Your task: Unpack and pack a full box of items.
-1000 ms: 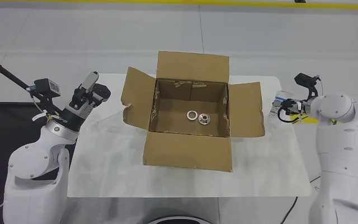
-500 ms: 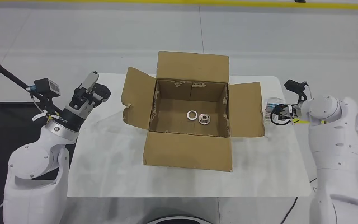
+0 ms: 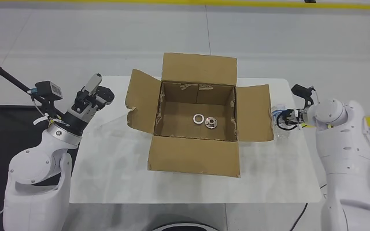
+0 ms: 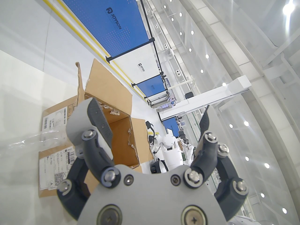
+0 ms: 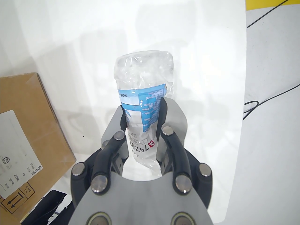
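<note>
Locate the open brown cardboard box point(image 3: 193, 156) at the centre of the white table point(image 3: 115, 173). All four flaps are folded outward. On the box floor lie two small metal rings: a lighter silver one point(image 3: 198, 119) and, just beside it, a darker one point(image 3: 211, 122).

Check the right gripper point(image 3: 281, 120) at the right side of the table, just beyond the box's right flap. Its fingers point(image 5: 164, 108) are pinched on a clear plastic-wrapped bottle with a blue and white label point(image 5: 145, 78). The grip sits on the labelled part, and the wrapped end projects past the fingertips toward the table surface point(image 5: 93, 24). You cannot tell whether that end touches the table. In the top view, the bottle point(image 3: 279, 108) stands apart from the box, close to the flap's outer edge. The right wrist view shows that flap point(image 5: 28, 108) to one side of the gripper point(image 5: 143, 112).

Check the left gripper point(image 3: 95, 92) near the table's left edge, well apart from the box. Its fingers point(image 4: 98, 120) are spread wide with nothing between them. The gripper point(image 4: 150, 105) is raised off the table and angled toward the box point(image 4: 110, 94).

A sheet of clear plastic film point(image 4: 30, 139) lies on the table against the box's left flap.
</note>
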`<state>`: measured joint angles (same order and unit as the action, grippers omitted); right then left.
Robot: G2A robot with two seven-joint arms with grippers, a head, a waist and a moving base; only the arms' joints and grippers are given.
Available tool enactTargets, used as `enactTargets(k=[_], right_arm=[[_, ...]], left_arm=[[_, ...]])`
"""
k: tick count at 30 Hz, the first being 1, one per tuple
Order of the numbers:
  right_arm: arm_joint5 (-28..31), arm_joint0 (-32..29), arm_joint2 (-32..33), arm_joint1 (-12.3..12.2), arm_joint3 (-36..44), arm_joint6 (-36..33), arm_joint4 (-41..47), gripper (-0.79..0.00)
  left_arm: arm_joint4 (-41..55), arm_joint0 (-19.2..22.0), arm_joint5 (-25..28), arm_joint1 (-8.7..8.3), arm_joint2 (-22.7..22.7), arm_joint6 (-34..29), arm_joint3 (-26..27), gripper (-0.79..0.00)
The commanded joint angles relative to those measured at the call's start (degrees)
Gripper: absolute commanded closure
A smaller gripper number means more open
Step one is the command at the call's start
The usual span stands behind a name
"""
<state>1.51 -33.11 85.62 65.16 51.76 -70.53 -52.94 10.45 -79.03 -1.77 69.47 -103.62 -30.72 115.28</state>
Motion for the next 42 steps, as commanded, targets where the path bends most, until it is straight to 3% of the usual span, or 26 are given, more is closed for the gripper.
enactTargets(k=[1, 3, 6, 7, 8, 10, 11, 20, 28, 35, 38, 42], right_arm=[[-0.2, -0.1, 0.0, -0.1, 0.3, -0.1, 0.2, -0.354], [-0.5, -0.3, 0.0, -0.3, 0.8, 0.1, 0.2, -0.419], [-0.9, -0.7, 0.5, -0.6, 2.8, 0.3, 0.2, -0.446], [-1.1, -1.0, 0.7, -0.8, 3.5, 0.4, 0.2, -0.576], [-1.2, -1.1, 1.2, -0.9, 5.0, 0.8, 0.3, -0.643], [-1.8, -1.8, 1.9, -1.3, 8.6, 0.1, -0.1, -0.68], [-2.1, -2.3, 2.3, -1.5, 10.7, -0.3, 0.1, -0.742], [-3.5, -8.5, 5.2, -2.3, 36.2, -1.8, 5.0, -0.767], [-4.4, -10.7, 0.3, -2.1, 55.0, -0.6, 9.6, -0.68], [-4.1, -7.0, -10.7, -1.2, 59.4, 0.1, 11.6, -0.73], [-3.9, -4.2, -16.1, -0.5, 57.9, -0.4, 12.7, -0.782], [-3.0, -0.7, -22.8, 0.6, 53.6, -0.1, 15.0, -0.785]], left_arm=[[0.0, 0.0, 0.0, 0.0, 0.0, 0.0, 0.0, -0.785], [0.0, 0.0, 0.0, 0.0, 0.0, 0.0, 0.0, -0.785], [0.0, 0.0, 0.0, 0.0, 0.0, 0.0, 0.0, -0.785], [0.0, 0.0, 0.0, 0.0, 0.0, 0.0, 0.0, -0.785], [0.0, 0.0, 0.0, 0.0, 0.0, 0.0, 0.0, -0.785], [0.0, 0.0, 0.0, 0.0, 0.0, 0.0, 0.0, -0.785], [0.0, 0.0, 0.0, 0.0, 0.0, 0.0, 0.0, -0.785], [0.0, 0.0, 0.0, 0.0, 0.0, 0.0, 0.0, -0.785], [0.0, 0.0, 0.0, 0.0, 0.0, 0.0, 0.0, -0.785], [0.0, 0.0, 0.0, 0.0, 0.0, 0.0, 0.0, -0.785], [0.0, 0.0, 0.0, 0.0, 0.0, 0.0, 0.0, -0.785], [0.0, 0.0, 0.0, 0.0, 0.0, 0.0, 0.0, -0.785]])
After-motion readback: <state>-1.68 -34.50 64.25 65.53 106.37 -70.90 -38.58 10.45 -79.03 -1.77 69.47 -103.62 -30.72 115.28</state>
